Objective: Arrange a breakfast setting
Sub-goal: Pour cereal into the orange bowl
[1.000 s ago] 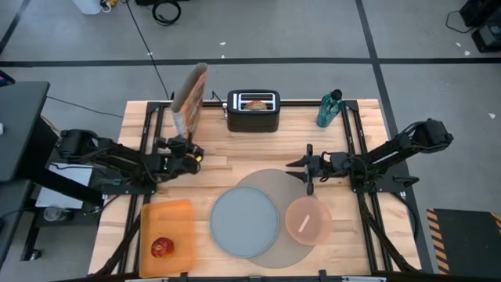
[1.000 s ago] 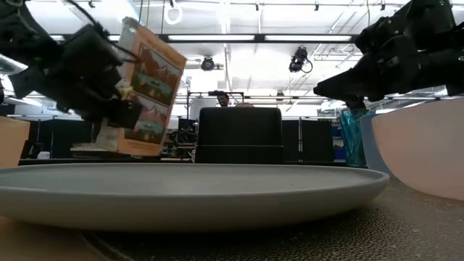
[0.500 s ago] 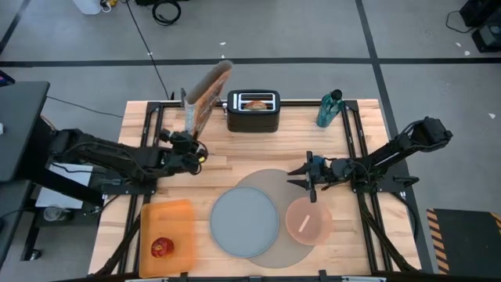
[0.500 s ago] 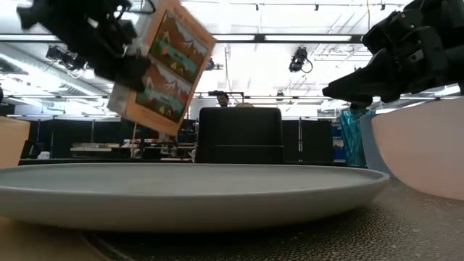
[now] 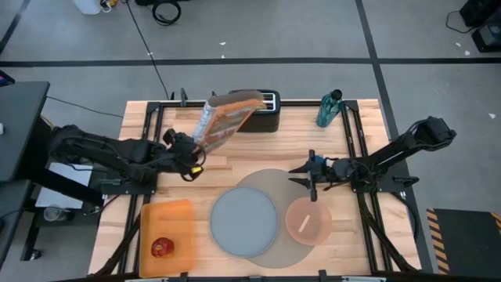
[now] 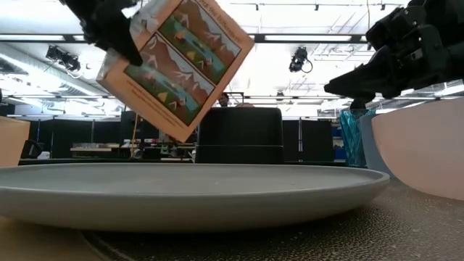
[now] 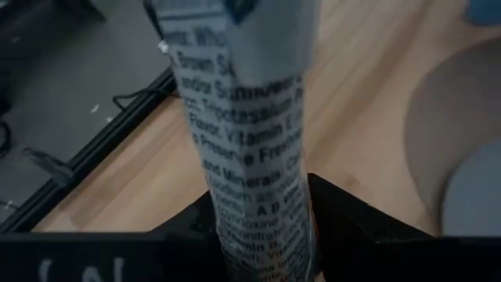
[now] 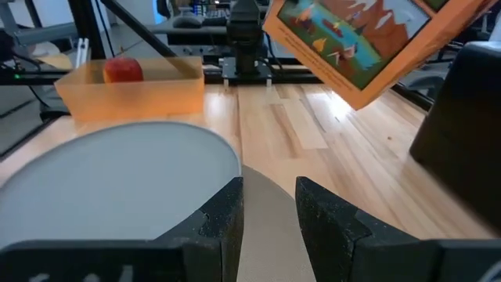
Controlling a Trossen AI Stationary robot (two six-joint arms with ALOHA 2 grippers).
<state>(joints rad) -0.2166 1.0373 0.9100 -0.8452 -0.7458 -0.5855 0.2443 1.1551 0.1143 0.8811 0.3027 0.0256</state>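
My left gripper (image 5: 193, 153) is shut on an orange cereal box (image 5: 225, 119), held high and tipped toward the table's right, over the black toaster (image 5: 268, 100). The box hides the bagel. The box also shows in the low view (image 6: 177, 65) and the right wrist view (image 8: 368, 39). My right gripper (image 5: 307, 177) is open and empty, just above the grey mat's (image 5: 270, 182) far edge. The blue-grey plate (image 5: 244, 222) and the pink bowl (image 5: 308, 220) sit on the mat. A slim pale spoon (image 5: 305, 222) lies in the bowl. The red apple (image 5: 162, 247) sits in the orange board (image 5: 168, 215). My left gripper pinches the box near its lower end (image 7: 262, 227), one finger on each broad face, the narrow printed side panel running out between the fingers (image 7: 337, 215). The fingers come from the table's left. The box is lifted clear and leans toward the table's right.
A green bottle (image 5: 329, 108) stands at the far right of the table. Bare wood lies between my left gripper and the mat (image 5: 250, 153). The orange board with the apple shows beyond the plate in the right wrist view (image 8: 129, 90).
My left gripper has risen and turned, swinging the box from upright at the far left over toward the table's right. The box now leans above the toaster and covers the bagel. My right gripper has stayed open near the mat's far edge.
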